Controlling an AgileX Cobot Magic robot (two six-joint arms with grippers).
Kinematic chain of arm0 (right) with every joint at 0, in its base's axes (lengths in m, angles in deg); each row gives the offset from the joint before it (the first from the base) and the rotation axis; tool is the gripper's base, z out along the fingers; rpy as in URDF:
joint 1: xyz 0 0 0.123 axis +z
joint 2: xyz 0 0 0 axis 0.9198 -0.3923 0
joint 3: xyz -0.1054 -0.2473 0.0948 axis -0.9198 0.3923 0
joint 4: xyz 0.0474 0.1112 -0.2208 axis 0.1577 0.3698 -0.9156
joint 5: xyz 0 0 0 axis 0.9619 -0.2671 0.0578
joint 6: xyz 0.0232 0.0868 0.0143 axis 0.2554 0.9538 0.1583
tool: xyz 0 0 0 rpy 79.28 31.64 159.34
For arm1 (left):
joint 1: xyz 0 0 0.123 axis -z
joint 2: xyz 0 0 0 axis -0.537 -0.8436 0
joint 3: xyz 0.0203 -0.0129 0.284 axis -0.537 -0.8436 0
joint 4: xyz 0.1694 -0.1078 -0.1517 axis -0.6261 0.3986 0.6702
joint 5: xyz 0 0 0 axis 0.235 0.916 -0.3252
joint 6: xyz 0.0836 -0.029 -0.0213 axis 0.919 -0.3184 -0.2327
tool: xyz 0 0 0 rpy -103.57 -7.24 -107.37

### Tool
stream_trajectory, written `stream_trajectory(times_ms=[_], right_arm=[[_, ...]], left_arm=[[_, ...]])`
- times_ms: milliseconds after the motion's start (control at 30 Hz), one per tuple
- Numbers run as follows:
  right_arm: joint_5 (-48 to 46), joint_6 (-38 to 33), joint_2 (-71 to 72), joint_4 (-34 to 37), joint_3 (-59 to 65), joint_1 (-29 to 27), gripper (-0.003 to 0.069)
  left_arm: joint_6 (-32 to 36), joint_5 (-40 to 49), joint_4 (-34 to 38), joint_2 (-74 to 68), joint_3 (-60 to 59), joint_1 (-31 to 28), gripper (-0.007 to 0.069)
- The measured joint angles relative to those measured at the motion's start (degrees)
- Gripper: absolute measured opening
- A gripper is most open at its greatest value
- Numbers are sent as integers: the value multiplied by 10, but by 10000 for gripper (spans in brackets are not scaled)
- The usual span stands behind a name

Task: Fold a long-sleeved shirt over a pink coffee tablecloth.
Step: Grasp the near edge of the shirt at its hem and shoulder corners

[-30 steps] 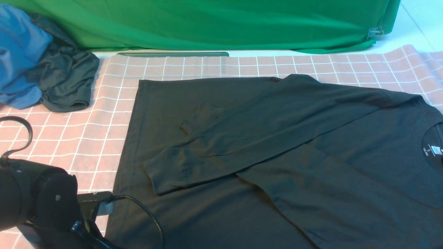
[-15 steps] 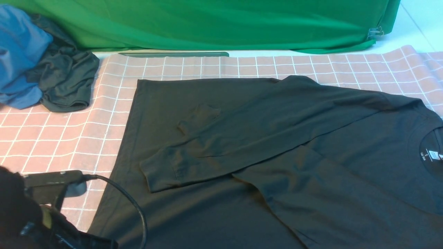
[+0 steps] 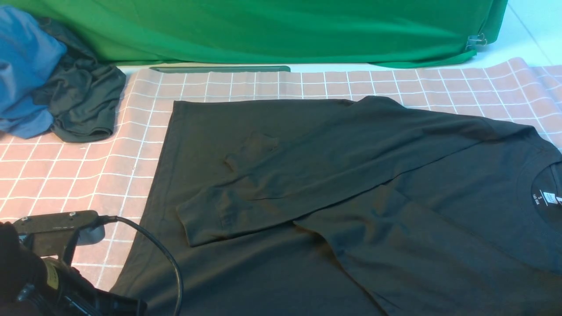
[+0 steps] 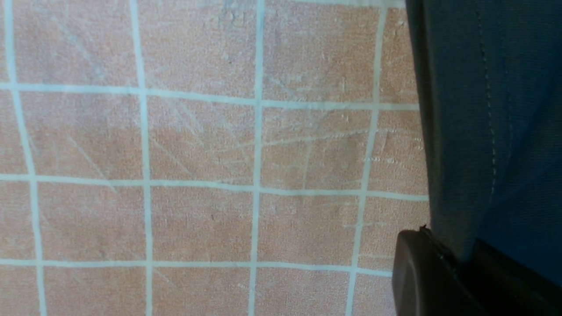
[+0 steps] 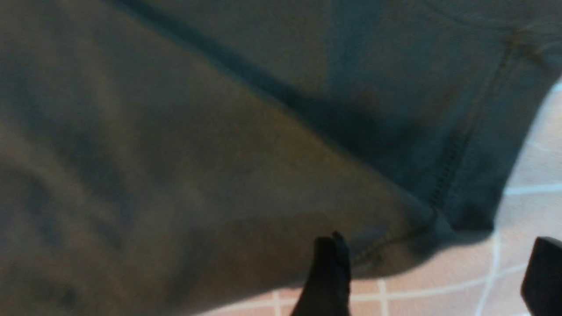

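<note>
Pink coffee tablecloth [image 3: 79, 175] covers the table, and the long-sleeved shirt [image 3: 246, 272] lies spread on it with the collar to the right. One sleeve [image 3: 316, 180] is already folded across the shirt body. Green cloth [image 3: 263, 30] hangs behind the shirt. Blue garment [image 3: 26, 66] and dark grey-green garment [image 3: 83, 101] are heaped well off the shirt's hem end. Change over the last second: the left arm [image 3: 44, 263] has risen a little at the near corner. The shirt's near hem corner has lifted with it.

Left wrist view: the left gripper [image 4: 461, 263] is clamped narrow, and the shirt hem runs into its jaws, so it looks pinched on the hem. Grid cloth lies bare beside it.

Right wrist view: the right gripper [image 5: 437, 240] stands wide apart with nothing between the fingers. A stitched shirt edge lies just beside it, blurred. I read this as getting ready to grasp. The shirt looks squared up, so the next fold is probably the body.
</note>
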Motion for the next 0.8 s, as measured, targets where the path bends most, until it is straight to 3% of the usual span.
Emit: stream_trajectory(times_ms=[167,233,367,400,467,800], right_arm=[[8,1,-57,-6,0,0,580],[9,0,-77,-7,0,0,540],[4,-6,-93,-8,0,0,330],[-8,-10,-93,-12,0,0,155],[-26,-12,-85,-16,-1,0,82],[-112,-11,-44,-45,-6,-11,67]], left_arm=[[0,-4,0,0,0,0,33],[0,-6,0,0,0,0,33],[0,-6,0,0,0,0,33],[0,-6,0,0,0,0,33],[0,-6,0,0,0,0,33],[-2,-6,0,0,0,0,33]])
